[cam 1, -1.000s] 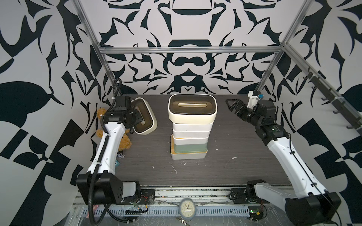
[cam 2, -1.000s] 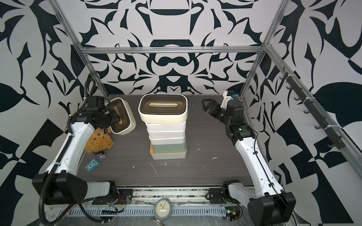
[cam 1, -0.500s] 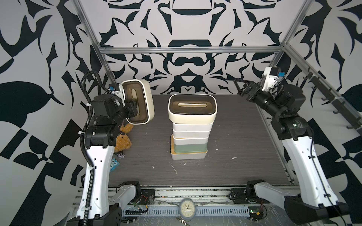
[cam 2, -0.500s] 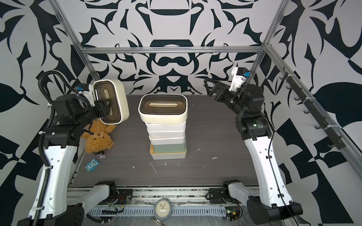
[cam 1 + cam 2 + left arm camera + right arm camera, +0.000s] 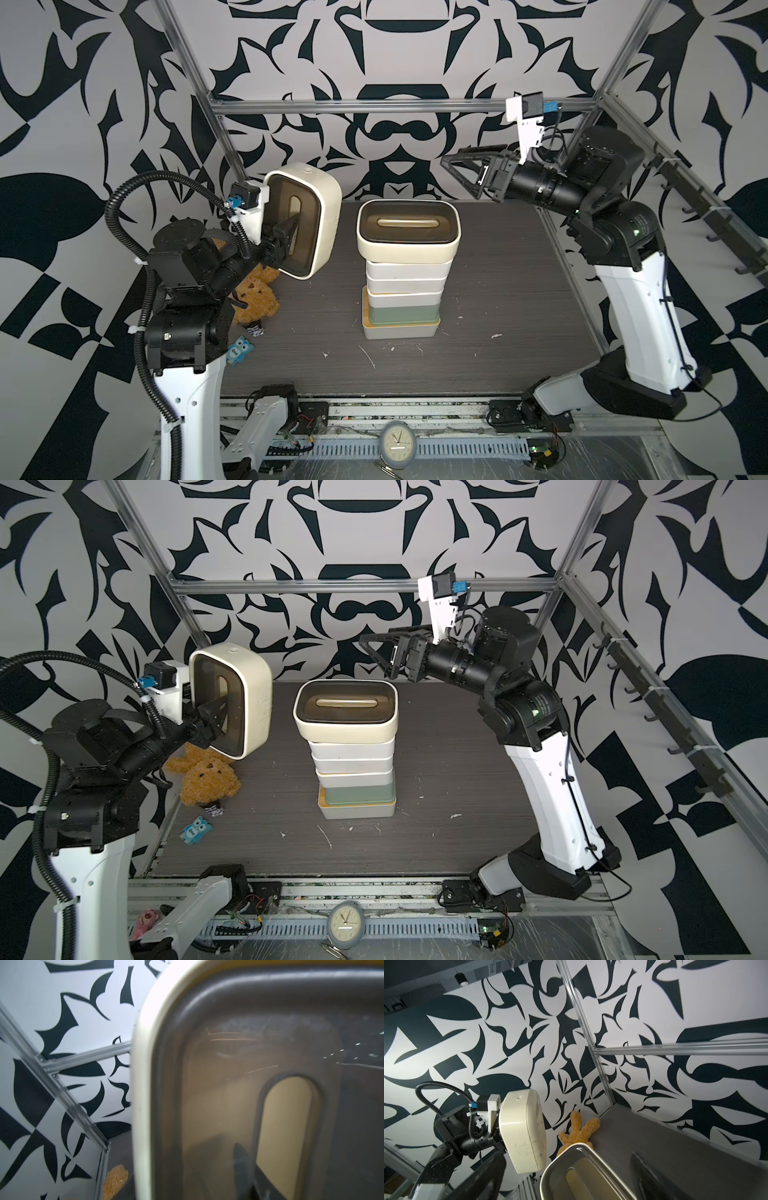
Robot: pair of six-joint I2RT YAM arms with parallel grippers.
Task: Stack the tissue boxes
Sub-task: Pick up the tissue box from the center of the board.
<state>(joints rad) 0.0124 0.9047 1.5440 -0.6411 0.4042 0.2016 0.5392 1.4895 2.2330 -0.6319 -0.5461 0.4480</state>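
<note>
A stack of tissue boxes (image 5: 407,286) (image 5: 353,771) stands mid-table, a white bamboo-lidded box at the bottom, a mint green one (image 5: 403,314) above it, then white ones. A cream box with a dark lid (image 5: 409,232) (image 5: 581,1178) tops it. My left gripper (image 5: 286,237) (image 5: 212,717) is shut on a second cream tissue box (image 5: 320,224) (image 5: 253,704) (image 5: 523,1132), held high on its side left of the stack, one finger (image 5: 241,1163) through the lid slot. My right gripper (image 5: 461,174) (image 5: 374,654) (image 5: 568,1156) hangs open above the stack's far right, holding nothing.
A brown plush bear (image 5: 255,299) (image 5: 205,779) lies at the table's left edge under the held box, with a small blue toy (image 5: 239,351) in front of it. A clock (image 5: 397,440) sits on the front rail. Metal frame posts (image 5: 195,104) rise at the back corners.
My left arm has lifted the cream box off the table's back left, turned it on its side and raised it high. My right arm has risen and pulled back too.
</note>
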